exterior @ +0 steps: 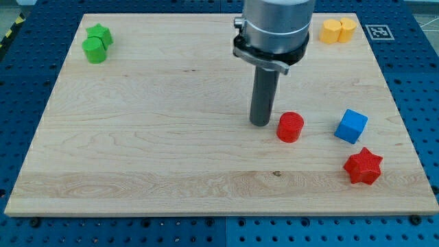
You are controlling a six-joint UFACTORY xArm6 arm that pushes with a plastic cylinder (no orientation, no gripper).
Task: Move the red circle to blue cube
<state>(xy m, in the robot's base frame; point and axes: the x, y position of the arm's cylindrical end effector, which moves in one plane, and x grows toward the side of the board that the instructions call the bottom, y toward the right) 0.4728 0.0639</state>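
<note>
Resting on the wooden board [171, 151], my tip [260, 124] stands just to the view's left of the red circle [290, 127], near it, though we cannot tell whether the two touch. We carry no jaws at all: the rod [263, 96] is a plain dark post hanging straight down from the grey wrist housing [273, 31], and it grips nothing.

Moving outward, we find the red circle sitting upright as a short cylinder, right of the board's centre. To its right in the view, with bare wood between them, lies the blue cube [351, 126], turned slightly so one corner faces the view's bottom. Just below and right of the cube sits a red star [363, 166], close to it but apart.

Farther off, at the view's top right corner, we see two yellow blocks [339, 31] pressed together, their shapes hard to make out. At the view's top left, a green star [100, 33] and a green cylinder [95, 50] sit touching each other. Around the board runs a blue perforated table [27, 89].
</note>
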